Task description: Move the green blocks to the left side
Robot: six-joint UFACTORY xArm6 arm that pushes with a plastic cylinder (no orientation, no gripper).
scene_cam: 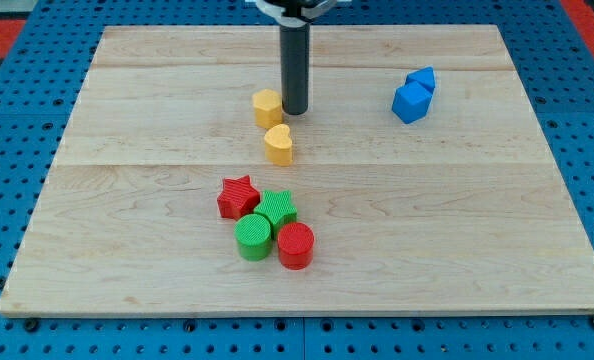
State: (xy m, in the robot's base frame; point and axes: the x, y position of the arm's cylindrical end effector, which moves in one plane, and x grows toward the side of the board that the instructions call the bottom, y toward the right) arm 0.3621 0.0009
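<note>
Clearly you've everything left: my tip (294,110), no pincer to judge, sits by the yellow hexagon block (267,107), while the green star block (277,208) and green cylinder block (254,238) remain mid-worktop (457,220).

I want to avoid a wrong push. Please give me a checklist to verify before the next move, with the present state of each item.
1. My tip near a green block: not ok; it stands beside the yellow hexagon, toward the view's top.
2. Green star and green cylinder free to push alone: not ok; red star and red cylinder crowd them.
3. Path to the view's left open: ok below the red star.
4. Yellow heart between tip and greens: not ok.
5. Blue blocks out of the way: ok.
</note>
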